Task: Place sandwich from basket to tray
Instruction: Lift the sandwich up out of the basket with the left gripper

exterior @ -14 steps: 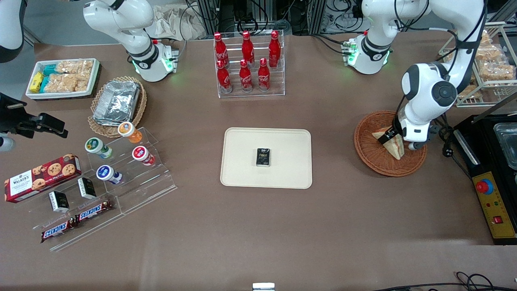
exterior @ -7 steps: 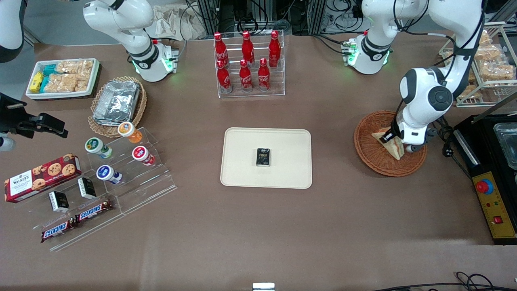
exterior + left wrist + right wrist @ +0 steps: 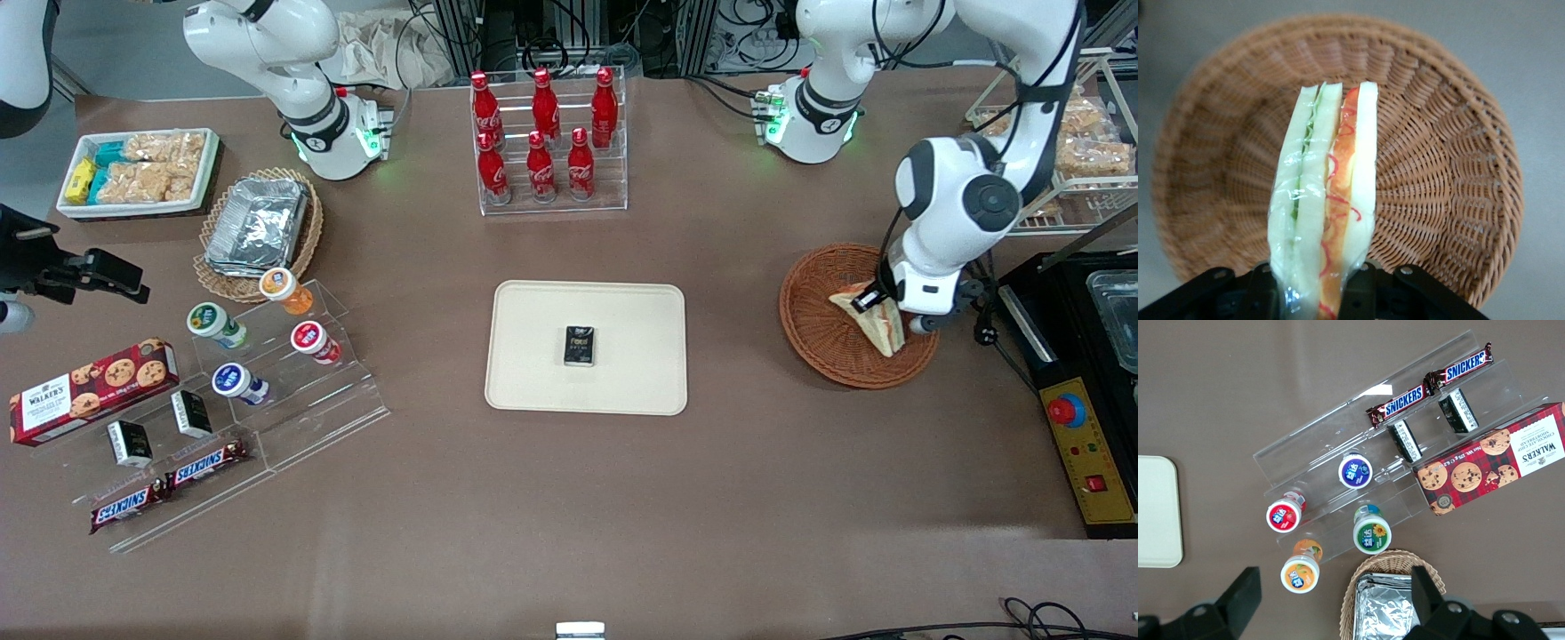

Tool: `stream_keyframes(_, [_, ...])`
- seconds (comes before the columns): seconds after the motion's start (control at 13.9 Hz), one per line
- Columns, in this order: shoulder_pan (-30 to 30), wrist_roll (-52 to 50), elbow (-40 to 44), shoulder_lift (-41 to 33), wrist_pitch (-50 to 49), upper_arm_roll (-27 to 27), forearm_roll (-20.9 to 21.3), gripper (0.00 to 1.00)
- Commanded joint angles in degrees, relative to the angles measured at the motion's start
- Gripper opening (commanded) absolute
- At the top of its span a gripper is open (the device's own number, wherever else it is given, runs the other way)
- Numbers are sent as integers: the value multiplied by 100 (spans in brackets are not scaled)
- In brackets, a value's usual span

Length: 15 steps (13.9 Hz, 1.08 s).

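On my brown table (image 3: 765, 498) I see the tray (image 3: 533, 373), the basket (image 3: 818, 338) under the gripper (image 3: 876, 300), and a bottle rack (image 3: 551, 203).

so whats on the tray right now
Only a small dark packet lies on the tray, near its middle. The sandwich is not there: the gripper holds it over the basket. What lies under the packet is covered.

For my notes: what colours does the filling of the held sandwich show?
Orange-red and green between white bread on the sandwich, clearest in the left wrist view; the end effector grips it.
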Motion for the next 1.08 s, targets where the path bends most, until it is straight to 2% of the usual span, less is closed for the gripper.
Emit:
stream_keyframes(0.0, [39, 447, 459, -519, -922, 224, 101, 0])
stream_keyframes(0.22, [39, 570, 1555, -511, -2318, 216, 180, 0])
stream_keyframes(0.58, [39, 2096, 3499, -441, -4560, 190, 207, 0])
stream_keyframes(0.79, [21, 2705, 4405, -292, -5134, 41, 110, 0])
stream_keyframes(1.01, [12, 2654, 4934, -178, -5356, -555, 101, 0])
